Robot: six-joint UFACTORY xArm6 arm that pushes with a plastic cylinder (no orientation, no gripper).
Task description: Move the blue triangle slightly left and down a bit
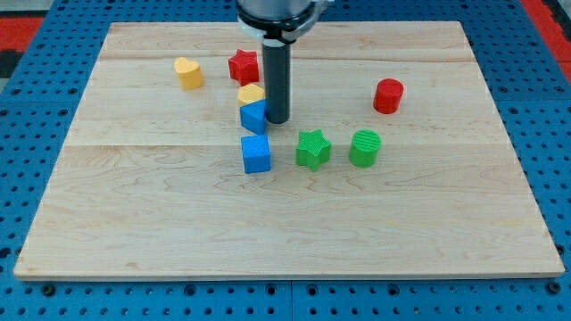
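The blue triangle (pixel 253 117) lies near the board's middle, just below a yellow block (pixel 251 93) that touches its top. My tip (pixel 277 121) is down on the board right at the blue triangle's right side, touching it or nearly so. The dark rod rises from there to the view's top. A blue cube (pixel 256 153) sits just below the triangle, apart from it.
A red star (pixel 243 66) and a yellow heart (pixel 188 72) lie toward the view's top left. A green star (pixel 313 148) and a green cylinder (pixel 364 148) lie right of the blue cube. A red cylinder (pixel 388 95) is at the right. The wooden board (pixel 134 223) sits on a blue pegboard.
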